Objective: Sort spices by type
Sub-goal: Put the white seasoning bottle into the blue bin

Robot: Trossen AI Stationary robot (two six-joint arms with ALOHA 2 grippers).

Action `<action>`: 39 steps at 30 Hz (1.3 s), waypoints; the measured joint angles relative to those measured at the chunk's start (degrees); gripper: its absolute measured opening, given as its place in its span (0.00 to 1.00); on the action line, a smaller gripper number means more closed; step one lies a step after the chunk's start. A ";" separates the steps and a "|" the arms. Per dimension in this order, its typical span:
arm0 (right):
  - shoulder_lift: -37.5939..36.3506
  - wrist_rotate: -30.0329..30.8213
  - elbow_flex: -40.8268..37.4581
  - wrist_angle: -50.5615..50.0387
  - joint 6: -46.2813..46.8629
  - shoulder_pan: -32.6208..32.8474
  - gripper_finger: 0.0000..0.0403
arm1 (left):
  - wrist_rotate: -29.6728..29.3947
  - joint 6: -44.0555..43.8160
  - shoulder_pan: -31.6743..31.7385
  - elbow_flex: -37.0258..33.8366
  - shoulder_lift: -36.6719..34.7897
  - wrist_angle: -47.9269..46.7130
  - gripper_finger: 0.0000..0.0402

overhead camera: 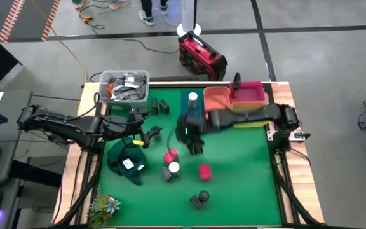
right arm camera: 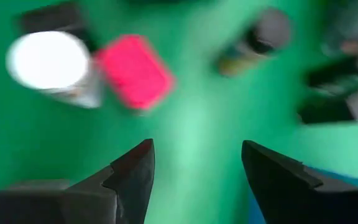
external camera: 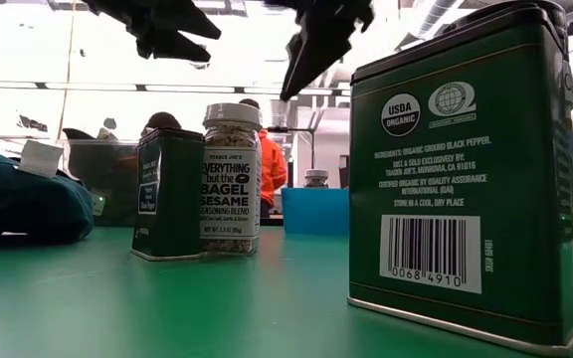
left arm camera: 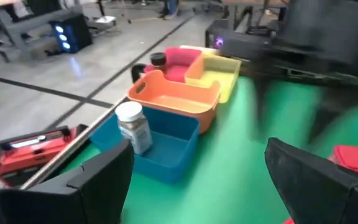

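Observation:
Spices stand mid-table on the green mat: a red-pink box (overhead camera: pixel 170 156), a white-capped jar (overhead camera: pixel 173 168), a second pink box (overhead camera: pixel 204 170) and dark round jars (overhead camera: pixel 199 200) near the front edge. One white-capped jar (left arm camera: pixel 132 127) stands in the blue bin (overhead camera: pixel 191 107). A dark jar (overhead camera: pixel 164 105) stands by the pink bin. My right gripper (right arm camera: pixel 197 149) hovers open above the mat, with the pink box (right arm camera: pixel 132 71) and white cap (right arm camera: pixel 48 62) ahead of it. My left gripper (left arm camera: pixel 197 155) is open, raised, facing the bins. The low view shows green tins (external camera: pixel 466 169) and a sesame jar (external camera: pixel 232 179).
Orange (overhead camera: pixel 218 98), pink (overhead camera: pixel 250 94) and yellow (left arm camera: pixel 225 74) bins line the far edge beside the blue one. A clear tub of clutter (overhead camera: pixel 124 86) sits at the far left corner. A dark green cloth (overhead camera: pixel 127 162) lies near the left side. A small plant (overhead camera: pixel 103 205) is at the near left corner.

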 joint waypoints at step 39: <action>6.67 -4.82 -12.58 34.63 3.08 10.87 0.67 | -22.83 0.22 -1.05 0.00 -2.01 -6.66 0.87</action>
